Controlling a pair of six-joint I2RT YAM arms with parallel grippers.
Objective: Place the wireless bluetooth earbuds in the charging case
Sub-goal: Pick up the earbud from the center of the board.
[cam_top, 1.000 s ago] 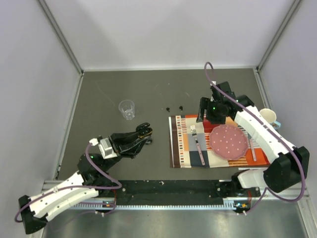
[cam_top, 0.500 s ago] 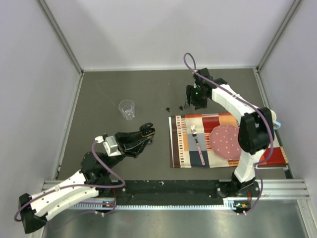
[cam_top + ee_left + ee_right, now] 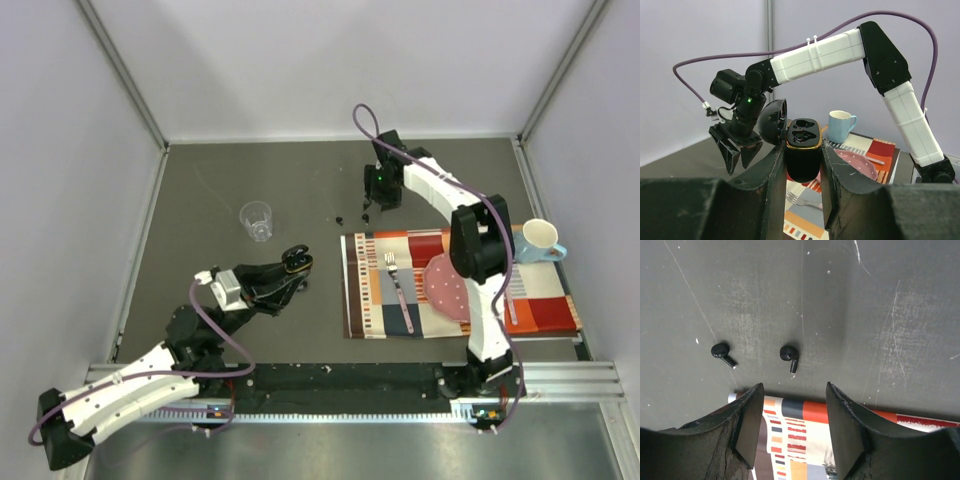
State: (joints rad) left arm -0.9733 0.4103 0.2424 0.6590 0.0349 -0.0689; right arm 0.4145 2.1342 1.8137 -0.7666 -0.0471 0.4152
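Two small black earbuds lie on the dark table just beyond the placemat's far left corner, one (image 3: 720,351) to the left of the other (image 3: 789,354); from above they show as specks (image 3: 340,220) (image 3: 364,214). My right gripper (image 3: 792,405) hovers over them, open, nothing between its fingers; it appears as (image 3: 370,203) in the top view. The black charging case (image 3: 802,150), gold-rimmed, its lid (image 3: 772,121) flipped open, is held upright in my left gripper (image 3: 802,160), shut on its body. In the top view the case (image 3: 296,261) sits just left of the placemat.
A clear plastic cup (image 3: 257,220) stands left of the earbuds. The striped placemat (image 3: 370,300) carries a fork (image 3: 398,285) and a pink plate (image 3: 445,285), with a white and blue mug (image 3: 540,240) at its far right. Grey walls enclose the table.
My right arm has swung left from above the placemat to over the earbuds, its jaws narrowing somewhat. The mug has come fully into view. The left gripper has barely shifted, still holding the case.
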